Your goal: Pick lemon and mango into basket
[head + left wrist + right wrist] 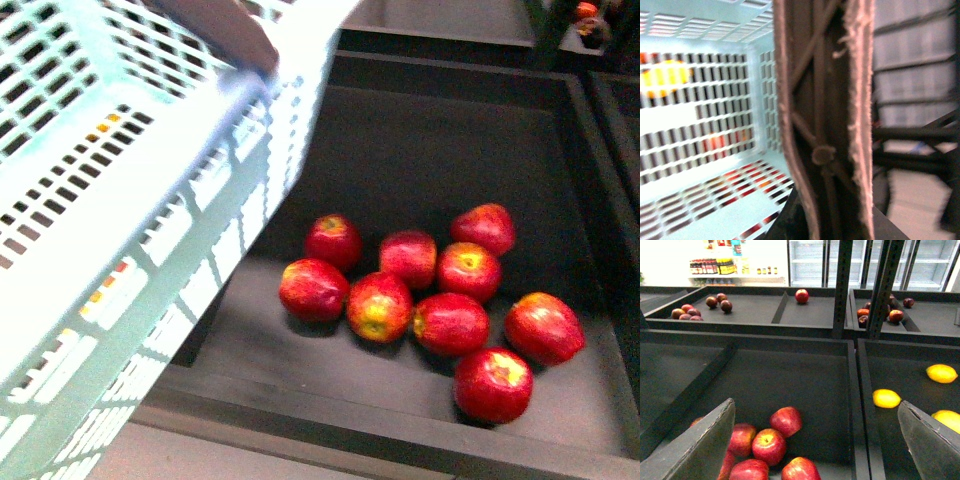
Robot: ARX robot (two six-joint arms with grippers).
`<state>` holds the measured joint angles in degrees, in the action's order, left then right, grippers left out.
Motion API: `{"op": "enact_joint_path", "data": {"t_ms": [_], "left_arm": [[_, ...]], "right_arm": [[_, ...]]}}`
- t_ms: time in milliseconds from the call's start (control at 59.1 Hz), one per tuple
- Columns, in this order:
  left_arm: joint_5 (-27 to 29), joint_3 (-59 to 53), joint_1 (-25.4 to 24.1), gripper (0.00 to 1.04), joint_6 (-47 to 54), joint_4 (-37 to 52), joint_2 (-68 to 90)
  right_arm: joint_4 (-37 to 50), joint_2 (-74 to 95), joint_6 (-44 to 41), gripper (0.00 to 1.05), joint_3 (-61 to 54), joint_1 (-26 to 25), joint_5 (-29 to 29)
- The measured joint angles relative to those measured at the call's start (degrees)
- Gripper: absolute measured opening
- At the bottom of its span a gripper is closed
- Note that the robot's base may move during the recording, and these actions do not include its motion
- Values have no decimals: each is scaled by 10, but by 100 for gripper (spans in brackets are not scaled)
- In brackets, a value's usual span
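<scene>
The pale blue-green basket hangs tilted at the left of the front view, its brown handle up top. My left gripper is shut on that handle. The basket's slotted wall is beside it, and a blurred yellow-orange shape shows through the slots. I cannot tell what it is. My right gripper is open and empty above the apple bin. Two lemons lie in the bin beside it. A third yellow fruit is partly hidden by a finger. I cannot make out the mango.
Several red apples lie in a dark bin with raised walls; they also show under the right gripper. A divider separates this bin from the lemon bin. Metal uprights and more fruit bins stand behind.
</scene>
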<state>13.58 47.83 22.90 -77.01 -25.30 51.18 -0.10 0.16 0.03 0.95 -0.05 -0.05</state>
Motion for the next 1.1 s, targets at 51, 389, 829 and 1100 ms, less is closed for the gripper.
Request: {"op": "enact_joint_path", "data": {"t_ms": [51, 389, 829, 1100], "left_arm": [[-19, 34, 1, 5, 56, -62, 37], [-74, 134, 25, 5, 191, 22, 238], [-167, 296, 34, 5, 196, 61, 459], [-250, 394, 95, 5, 226, 57, 520]], "right_arm": [[0, -1, 0, 96, 0, 0, -1], [0, 0, 0, 96, 0, 0, 0], [0, 0, 0, 96, 0, 0, 1], [0, 0, 0, 96, 0, 0, 1]]}}
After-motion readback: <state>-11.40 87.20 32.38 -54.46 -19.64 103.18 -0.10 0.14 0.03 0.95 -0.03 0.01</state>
